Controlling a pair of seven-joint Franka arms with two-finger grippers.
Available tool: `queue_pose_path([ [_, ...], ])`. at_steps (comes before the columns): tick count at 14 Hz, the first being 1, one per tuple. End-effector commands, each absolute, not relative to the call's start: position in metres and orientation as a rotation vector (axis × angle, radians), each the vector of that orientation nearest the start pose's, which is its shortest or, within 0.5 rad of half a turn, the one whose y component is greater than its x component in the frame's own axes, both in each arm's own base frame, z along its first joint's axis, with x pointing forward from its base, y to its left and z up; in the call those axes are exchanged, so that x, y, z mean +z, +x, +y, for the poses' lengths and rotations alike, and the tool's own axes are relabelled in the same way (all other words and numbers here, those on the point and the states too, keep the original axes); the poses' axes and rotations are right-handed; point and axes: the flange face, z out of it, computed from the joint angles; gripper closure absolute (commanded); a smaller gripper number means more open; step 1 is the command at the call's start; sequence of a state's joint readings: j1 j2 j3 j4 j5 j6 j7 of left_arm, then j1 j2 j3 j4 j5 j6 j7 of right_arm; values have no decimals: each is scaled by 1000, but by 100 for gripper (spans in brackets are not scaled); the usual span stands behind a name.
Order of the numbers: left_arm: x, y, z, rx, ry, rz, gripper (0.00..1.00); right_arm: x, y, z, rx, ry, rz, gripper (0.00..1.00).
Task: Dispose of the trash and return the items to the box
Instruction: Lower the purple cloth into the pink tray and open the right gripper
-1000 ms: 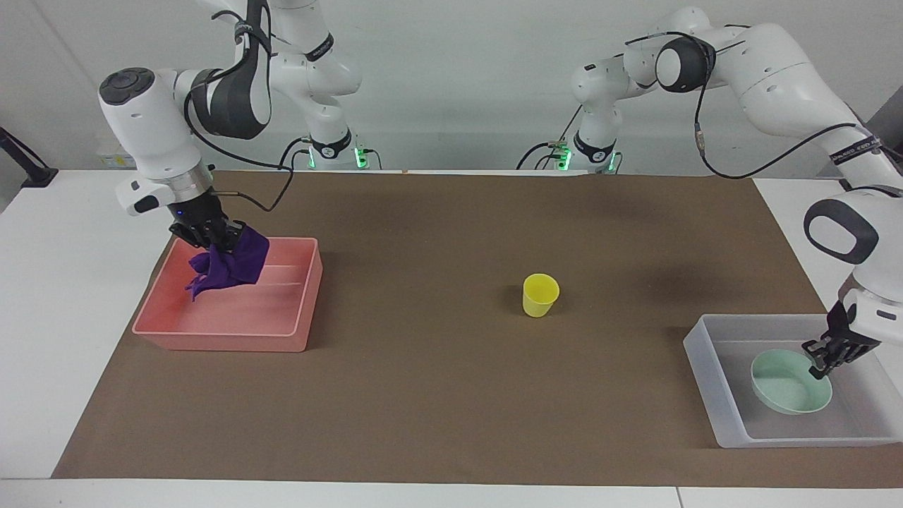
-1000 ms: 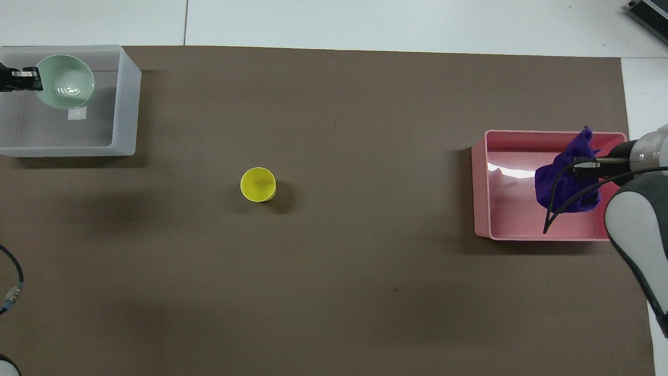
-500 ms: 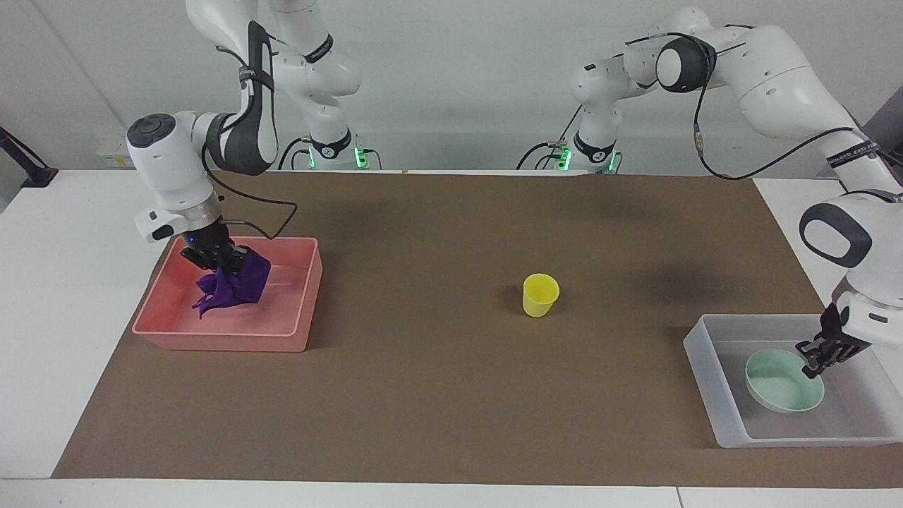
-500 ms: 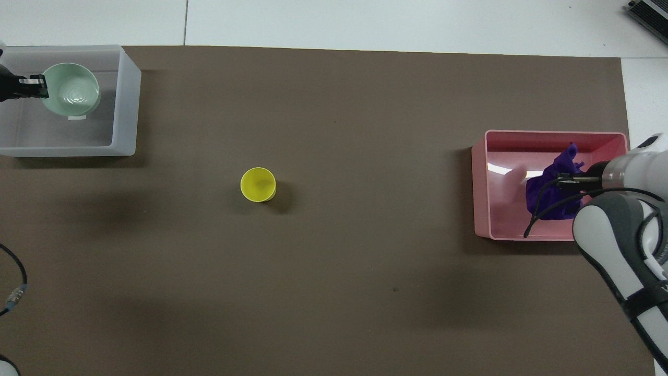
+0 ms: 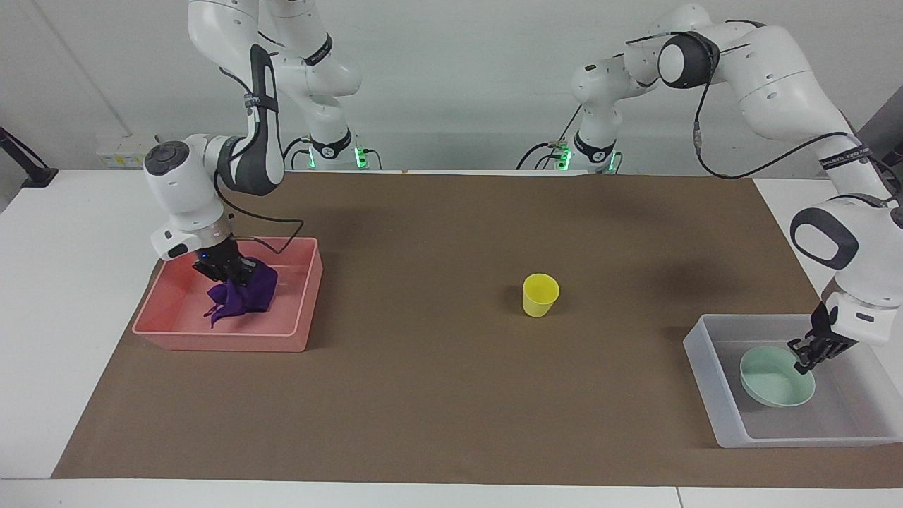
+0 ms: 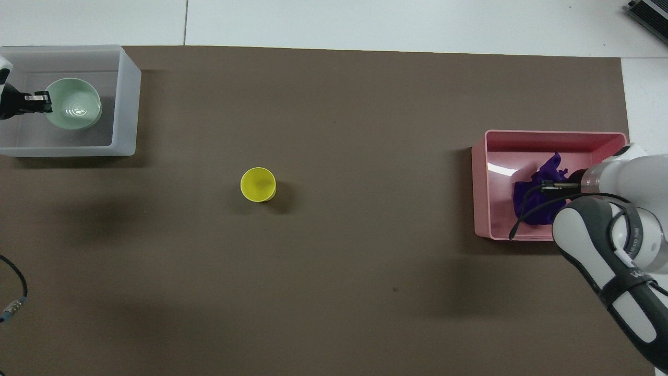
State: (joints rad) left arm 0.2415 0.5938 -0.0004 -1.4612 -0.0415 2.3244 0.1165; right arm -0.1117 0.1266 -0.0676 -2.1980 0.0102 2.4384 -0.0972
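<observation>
Reaching into the pink bin [image 5: 302, 310] at the right arm's end of the table, your right gripper [image 5: 227, 271] is clenched on the purple cloth [image 5: 243, 296], whose folds sag onto the bin floor. Your left gripper [image 5: 811, 356] pinches the rim of the mint-green bowl [image 5: 772, 381], tilted inside the frosted box [image 5: 705, 367] at the left arm's end. The yellow cup [image 5: 540, 295] stands upright on the brown mat [image 5: 437, 395] between bin and box.

No legible text, brand or number is found on any object. Markings on the arms cannot be read.
</observation>
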Motion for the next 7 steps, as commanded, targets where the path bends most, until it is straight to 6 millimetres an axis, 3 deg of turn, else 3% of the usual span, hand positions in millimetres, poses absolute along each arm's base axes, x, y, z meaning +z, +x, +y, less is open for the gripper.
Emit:
queue_pose_path([
  [1,370,700,181,-442,-3084,-214,100,333,545,-99,-200,-3145,126,24],
  [2,369,699,182,-437,-3085,-217,100,333,546,-99,-200,-3145,126,1],
  [3,370,699,183,-441,-3082,-216,97,336,547,-97,-208,-3145,123,0],
  [4,370,697,189,-441,-3079,-227,80,342,551,-95,-227,-3145,113,0],
  [5,373,698,190,-449,-3076,-223,55,354,555,-93,-251,-3143,118,0],
  [6,373,699,186,-449,-3076,-208,47,363,558,-84,-266,-3137,139,0],
  [7,377,700,186,-453,-3074,-203,45,371,561,-75,-268,-3132,161,0],
])
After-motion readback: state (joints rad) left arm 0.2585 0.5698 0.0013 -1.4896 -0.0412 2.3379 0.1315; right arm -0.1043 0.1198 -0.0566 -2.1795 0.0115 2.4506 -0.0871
